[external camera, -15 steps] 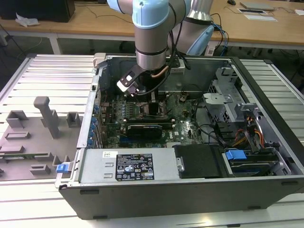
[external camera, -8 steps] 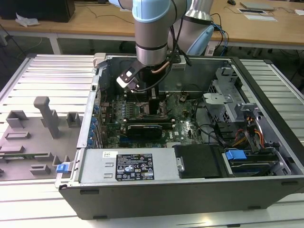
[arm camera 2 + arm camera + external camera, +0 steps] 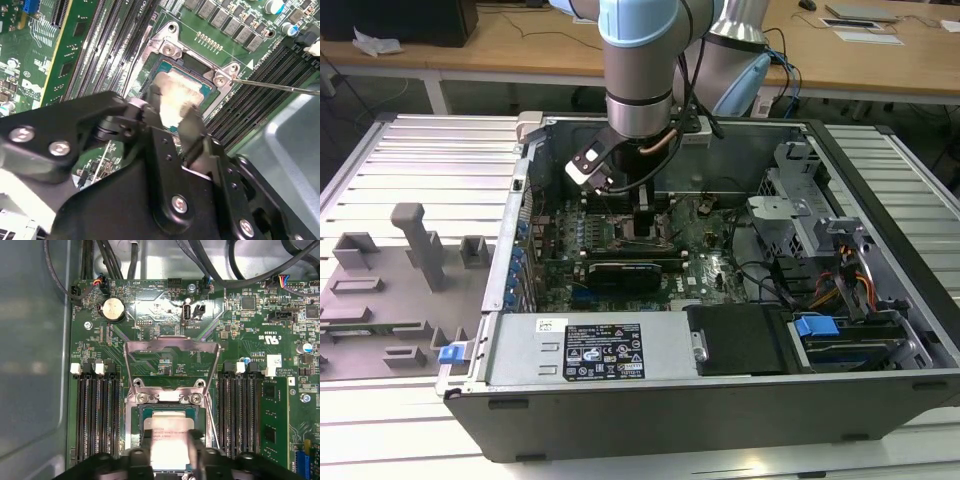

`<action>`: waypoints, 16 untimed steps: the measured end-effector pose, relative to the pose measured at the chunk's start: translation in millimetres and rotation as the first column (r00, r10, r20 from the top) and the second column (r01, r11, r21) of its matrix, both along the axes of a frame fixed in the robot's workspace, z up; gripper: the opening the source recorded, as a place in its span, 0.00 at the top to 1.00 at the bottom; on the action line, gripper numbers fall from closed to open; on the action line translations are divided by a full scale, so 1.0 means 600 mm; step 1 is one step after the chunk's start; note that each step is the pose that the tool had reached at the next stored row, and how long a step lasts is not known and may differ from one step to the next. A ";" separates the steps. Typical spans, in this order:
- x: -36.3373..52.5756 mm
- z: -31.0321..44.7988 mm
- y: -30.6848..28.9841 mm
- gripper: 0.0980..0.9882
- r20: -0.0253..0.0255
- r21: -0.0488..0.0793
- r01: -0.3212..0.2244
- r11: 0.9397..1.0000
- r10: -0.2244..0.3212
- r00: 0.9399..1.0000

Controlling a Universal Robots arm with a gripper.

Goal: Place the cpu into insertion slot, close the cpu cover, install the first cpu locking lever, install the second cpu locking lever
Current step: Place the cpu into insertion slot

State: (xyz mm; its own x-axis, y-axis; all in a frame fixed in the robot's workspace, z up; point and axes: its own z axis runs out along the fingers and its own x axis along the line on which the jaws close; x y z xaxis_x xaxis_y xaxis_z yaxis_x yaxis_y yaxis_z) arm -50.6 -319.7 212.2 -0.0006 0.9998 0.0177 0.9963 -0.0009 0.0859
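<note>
Claw (image 3: 172, 437) closing over the cpu (image 3: 171, 442) at the insertion slot (image 3: 145, 415).
From the exterior view's left: grey fixture tray (image 3: 380, 300), then the open computer case (image 3: 720, 400); inside, the chip lies in the socket, cpu cover (image 3: 172, 343) flipped open.

Parts kept from sight around the socket (image 3: 145, 412)

In the first wrist view the black body of the gripper (image 3: 172, 437) covers the nearest edge of the chip (image 3: 170, 425) and that side of the socket, and the picture's edge cuts them off there. In the second wrist view the gripper (image 3: 172, 107) hides about half of the socket, and the chip's top is a pale glare, so its print cannot be made out. In the exterior view the arm (image 3: 640, 70) is cut off by the upper edge, and the gripper stands over the socket, so the chip's seating cannot be told.
</note>
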 end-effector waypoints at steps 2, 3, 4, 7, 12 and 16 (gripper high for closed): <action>0.000 0.000 0.0000 0.78 0.000 0.000 0.000 1.000 0.000 1.000; 0.000 0.000 0.0000 0.85 0.000 0.000 0.000 1.000 0.000 1.000; 0.000 0.000 0.0000 0.85 0.000 0.000 0.000 1.000 0.000 1.000; 0.000 0.000 0.0000 0.99 0.000 0.000 0.000 1.000 0.000 1.000; 0.000 0.000 0.0000 0.99 0.000 0.000 0.000 1.000 0.000 1.000; 0.000 0.001 0.0000 0.99 0.000 0.000 0.000 1.000 0.000 1.000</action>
State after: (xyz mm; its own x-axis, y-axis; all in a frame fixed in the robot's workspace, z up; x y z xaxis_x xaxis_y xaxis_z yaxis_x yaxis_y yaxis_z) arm -50.6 -319.7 212.5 -0.0006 0.9998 0.0176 0.9963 -0.0009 0.0859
